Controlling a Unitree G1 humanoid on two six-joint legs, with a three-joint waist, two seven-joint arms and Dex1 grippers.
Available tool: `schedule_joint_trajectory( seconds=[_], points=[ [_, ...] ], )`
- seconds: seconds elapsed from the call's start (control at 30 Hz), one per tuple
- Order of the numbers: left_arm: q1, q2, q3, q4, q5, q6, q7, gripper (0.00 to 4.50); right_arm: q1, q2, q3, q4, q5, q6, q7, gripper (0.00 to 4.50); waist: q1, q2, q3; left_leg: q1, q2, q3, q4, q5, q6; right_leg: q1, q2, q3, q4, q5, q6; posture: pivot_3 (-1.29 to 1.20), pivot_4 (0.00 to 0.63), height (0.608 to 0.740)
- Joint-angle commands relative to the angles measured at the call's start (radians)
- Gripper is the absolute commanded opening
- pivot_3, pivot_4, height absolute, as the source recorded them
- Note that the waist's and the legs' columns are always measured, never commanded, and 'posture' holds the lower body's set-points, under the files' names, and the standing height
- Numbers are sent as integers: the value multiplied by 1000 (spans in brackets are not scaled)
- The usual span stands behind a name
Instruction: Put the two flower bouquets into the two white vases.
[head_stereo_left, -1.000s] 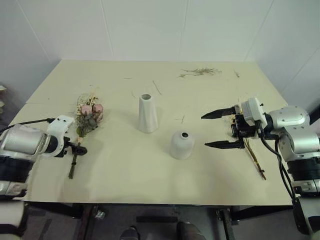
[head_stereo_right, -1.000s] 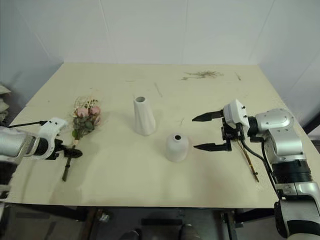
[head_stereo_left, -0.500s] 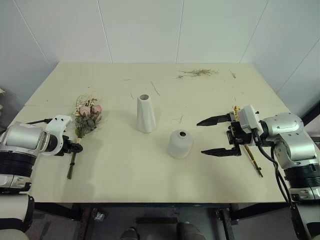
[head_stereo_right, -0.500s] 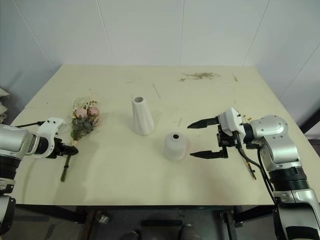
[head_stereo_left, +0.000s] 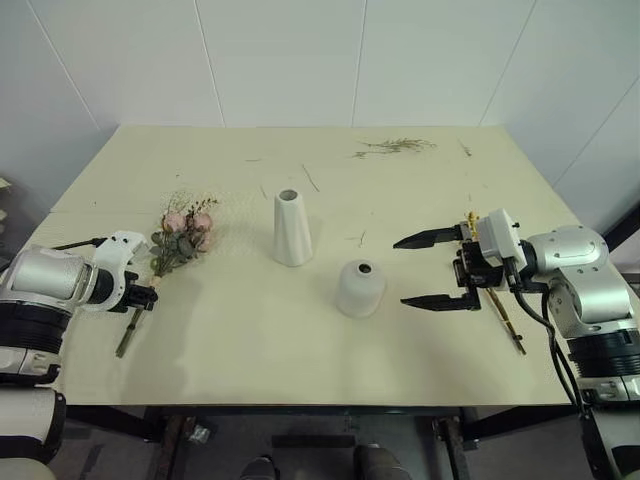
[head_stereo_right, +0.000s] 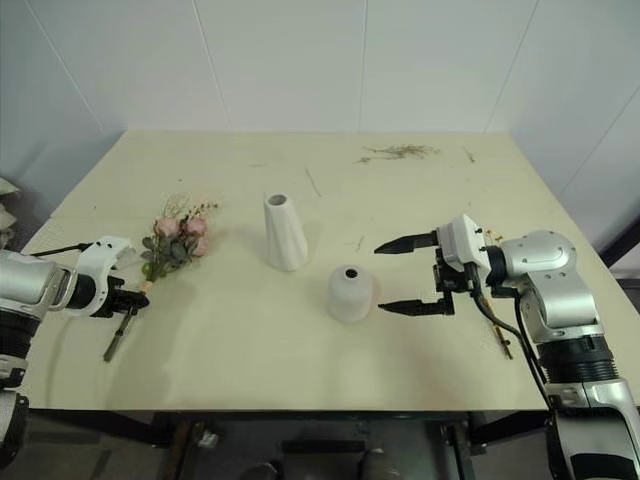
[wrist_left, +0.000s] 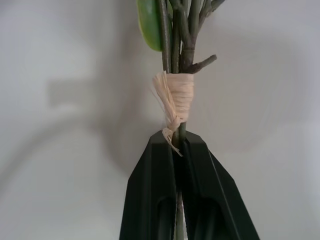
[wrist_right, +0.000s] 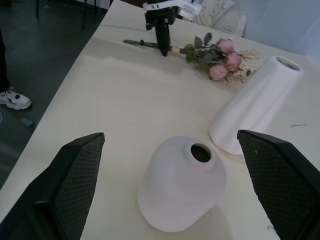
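Note:
The pink rose bouquet (head_stereo_left: 182, 240) lies at the table's left, flower heads pointing away from me. My left gripper (head_stereo_left: 148, 293) is shut on its stems, just below the pale raffia tie (wrist_left: 174, 95), as the left wrist view shows (wrist_left: 176, 137). The tall tapered white vase (head_stereo_left: 291, 228) stands mid-table, with the short domed white vase (head_stereo_left: 360, 288) in front and to its right. My right gripper (head_stereo_left: 400, 272) hovers open beside the domed vase, holding nothing. The thin yellow-orange bunch (head_stereo_left: 503, 318) lies on the table under my right wrist, partly hidden.
Loose dried sprigs (head_stereo_left: 395, 146) lie scattered near the table's far edge. The cream table (head_stereo_left: 240, 340) has bare surface along its front edge between the arms. A person's shoe (wrist_right: 15, 99) is on the floor beyond the table's front edge.
My left gripper has shut on the rose bouquet's stems. The bouquet has pivoted, its stem end swinging left and its heads right. My right gripper stays open and still.

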Motion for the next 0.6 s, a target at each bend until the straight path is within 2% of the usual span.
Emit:
schedule_joint_trajectory(
  seconds=[0.03,0.1,0.13,0.2,0.4,0.6],
  points=[
    [-73,-118,339,73,-154,-329,95,23,2,-23,-42,-54,18,11,-7,4500,15,-1,0,0,0,0,1,0,0,0,0,0,-1,0,0,0,150,740],
    [-87,-160,458,72,-211,-524,79,23,8,-29,-49,-65,18,21,-16,4500,19,-6,1,-3,0,0,3,1,-1,-1,0,0,-2,2,0,0,150,740],
    [-91,-171,480,57,-226,-581,66,23,10,-32,-53,-68,18,24,-20,4500,18,-7,0,-4,0,0,4,1,-1,-2,0,0,-2,3,1,0,150,740],
    [-110,-187,514,45,-274,-584,55,23,11,-36,-59,-68,17,29,-28,4500,17,-7,0,-6,0,1,5,0,-2,-3,0,0,-4,5,2,0,150,740],
    [-155,-288,519,-38,-388,-689,-66,23,18,-32,-71,-95,14,51,-77,4500,22,-7,0,-6,0,3,6,-2,-1,-2,0,1,-5,5,3,0,150,740],
    [-290,-397,472,109,-393,-815,-155,23,37,-31,-74,-131,19,73,-113,4500,21,-7,0,-12,-1,2,14,-3,0,-2,0,2,-7,8,7,0,150,740]
  ],
)
